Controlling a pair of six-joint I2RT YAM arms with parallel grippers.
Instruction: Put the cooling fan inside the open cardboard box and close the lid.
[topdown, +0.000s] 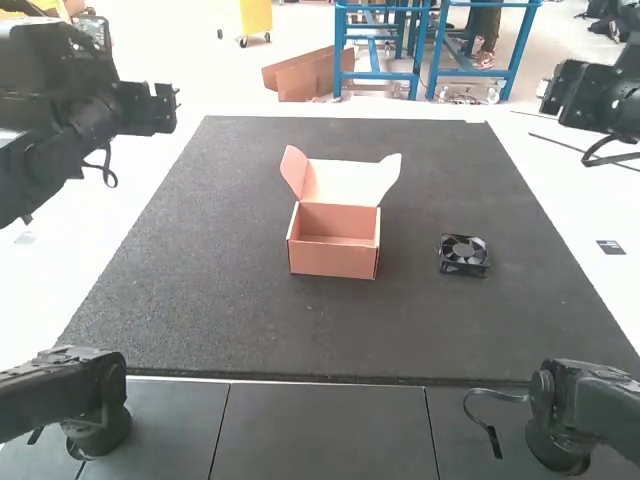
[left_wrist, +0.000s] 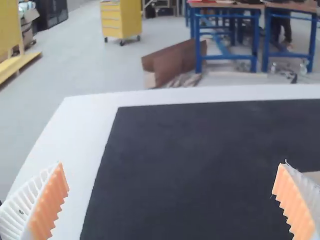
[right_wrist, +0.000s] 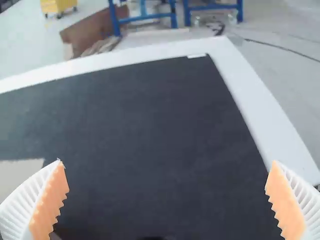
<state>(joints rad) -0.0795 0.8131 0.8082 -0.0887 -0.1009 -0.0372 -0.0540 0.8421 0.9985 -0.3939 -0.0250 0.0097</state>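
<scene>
Box (topdown: 333, 240) mid mat (topdown: 200, 250), lid (topdown: 345, 180) up; fan (topdown: 464, 254) apart at its right; L+R jaws wide open, empty.

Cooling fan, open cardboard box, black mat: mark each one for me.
cooling fan (topdown: 464, 254): high view, centre of its blades.
cardboard box (topdown: 333, 257): high view, its front wall.
black mat (topdown: 190, 260): high view, bare patch left of the box.

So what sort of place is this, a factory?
Probably a robot test bench in a workshop: the left arm and right arm flank a black mat, an open cardboard box and a cooling fan lie on it, and a yellow wheeled cart stands on the floor beyond.
</scene>
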